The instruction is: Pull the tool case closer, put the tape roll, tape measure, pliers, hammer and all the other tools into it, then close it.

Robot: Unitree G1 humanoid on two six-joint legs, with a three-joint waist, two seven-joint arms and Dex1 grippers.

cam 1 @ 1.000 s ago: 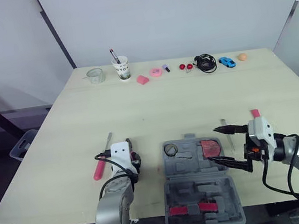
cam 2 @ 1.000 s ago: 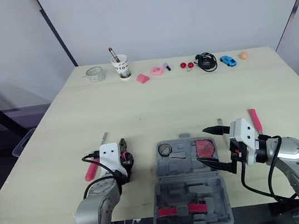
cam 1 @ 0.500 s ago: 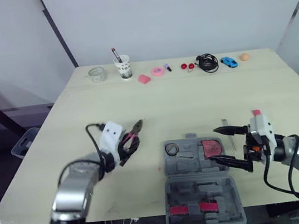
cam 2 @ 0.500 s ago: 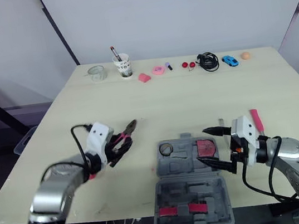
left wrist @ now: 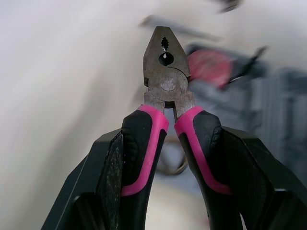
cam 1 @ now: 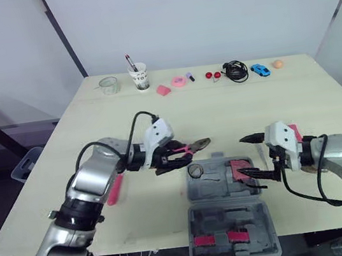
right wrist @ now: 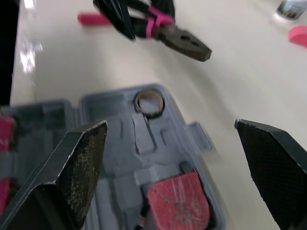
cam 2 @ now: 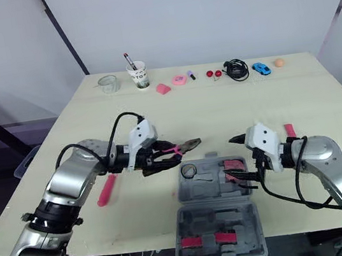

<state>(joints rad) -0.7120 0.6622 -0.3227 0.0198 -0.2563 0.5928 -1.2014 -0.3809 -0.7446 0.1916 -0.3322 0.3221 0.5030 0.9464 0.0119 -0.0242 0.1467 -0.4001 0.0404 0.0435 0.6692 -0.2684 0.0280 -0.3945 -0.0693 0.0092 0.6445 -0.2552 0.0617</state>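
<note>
Pliers [cam 1: 193, 145]: likely rigid and head-heavy; the pink sleeved handles offer the surest hold. Left claw [cam 1: 174, 158] grips those handles, pliers above the worktop [cam 1: 251, 103] beside the open case [cam 1: 227, 222]. Right claw [cam 1: 247, 157] is released over the case.

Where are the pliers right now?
In the head views, the pliers are clamped in the left gripper, held over the table just beyond the open tool case's far-left corner, near the tape roll.
</note>
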